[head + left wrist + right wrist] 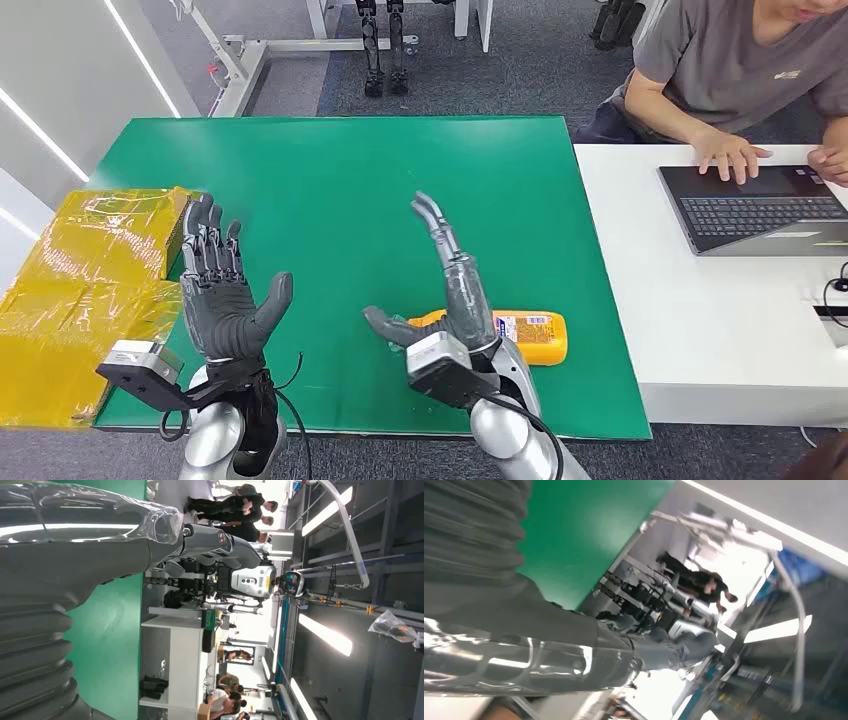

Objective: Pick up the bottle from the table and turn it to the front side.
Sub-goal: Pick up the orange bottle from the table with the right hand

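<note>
From the head view, we see the orange bottle (520,337) lying on its side on the green table (340,190), near the front edge. Our right robot hand (450,300) is raised just above and in front of it, fingers close together, thumb out, holding nothing. Our left robot hand (222,290) stands upright well to the left, palm open, fingers apart, also empty. A yellow wrapped package (80,290) sits at the table's left edge, and a person types on a laptop (750,210) at the white table beside it. We judge the pickup has not yet begun; this is the approach.

From the left wrist view, the left robot hand (75,565) is extended over the green surface with nothing in it.

From the right wrist view, blurred, the right robot hand (524,645) is likewise stretched out empty.

Next we would need to lower the right robot hand onto the bottle and close around its body.
</note>
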Motion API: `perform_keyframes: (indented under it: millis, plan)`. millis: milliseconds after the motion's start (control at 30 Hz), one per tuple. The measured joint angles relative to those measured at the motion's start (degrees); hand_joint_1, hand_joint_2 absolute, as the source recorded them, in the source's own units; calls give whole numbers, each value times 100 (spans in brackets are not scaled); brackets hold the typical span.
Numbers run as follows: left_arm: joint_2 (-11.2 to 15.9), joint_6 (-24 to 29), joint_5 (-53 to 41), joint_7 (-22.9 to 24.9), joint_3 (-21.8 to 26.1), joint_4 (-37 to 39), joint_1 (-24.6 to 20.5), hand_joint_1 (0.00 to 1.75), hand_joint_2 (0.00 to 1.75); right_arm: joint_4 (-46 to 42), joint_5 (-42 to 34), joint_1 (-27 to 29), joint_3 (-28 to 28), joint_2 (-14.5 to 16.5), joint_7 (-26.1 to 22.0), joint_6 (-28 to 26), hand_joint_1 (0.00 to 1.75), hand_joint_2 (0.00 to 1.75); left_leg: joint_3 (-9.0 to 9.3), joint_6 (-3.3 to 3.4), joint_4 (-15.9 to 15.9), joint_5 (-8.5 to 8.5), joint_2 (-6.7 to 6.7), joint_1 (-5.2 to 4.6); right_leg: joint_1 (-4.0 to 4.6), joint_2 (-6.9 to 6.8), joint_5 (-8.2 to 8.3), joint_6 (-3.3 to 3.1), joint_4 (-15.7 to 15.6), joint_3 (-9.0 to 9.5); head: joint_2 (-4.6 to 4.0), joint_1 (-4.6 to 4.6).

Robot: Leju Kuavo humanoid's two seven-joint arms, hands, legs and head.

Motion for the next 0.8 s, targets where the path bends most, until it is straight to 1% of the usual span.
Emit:
perform_keyframes:
  millis: [67, 233, 300, 533, 667, 800]
  plan:
    - [2, -22, -11, 0, 13, 0, 0, 0, 175, -15, 184, -30, -19, -29, 97, 129, 0, 175, 0, 0, 0, 0, -1, 0, 0, 0, 0, 0, 0, 0, 0, 0]
    - [7, -130, -72, 0, 63, -2, -9, 0, 175, -8, 1298, -262, -93, -214, 574, 819, 0, 175, 0, 0, 0, 0, 0, 0, 0, 1, 0, 0, 0, 1, 0, 0]
    - [8, -155, -85, 0, 80, -2, -14, 0, 175, 16, 1556, -342, -98, -274, 663, 957, 0, 175, 0, 0, 1, 0, -1, 0, 0, 0, 0, 0, 0, 1, 0, 0]
    - [10, -184, -114, 0, 102, -2, -23, 0, 175, 88, 1806, -568, -100, -412, 703, 1114, 0, 175, 0, 0, 1, 0, 0, 0, 0, 1, 0, 0, 1, 0, 0, 0]
    - [16, -207, -131, 0, 143, -17, -25, 0, 175, 337, 1907, -878, -92, -532, 703, 1361, 0, 175, 0, 0, 1, 0, 0, 0, 0, 1, 0, 0, 1, 1, 0, 0]
    - [18, -203, -142, 0, 180, -39, -27, 0, 175, 569, 1930, -1098, -83, -611, 702, 1437, 0, 175, 1, 1, 2, 1, -1, 0, 0, -1, 1, 0, 1, 3, 0, 0]
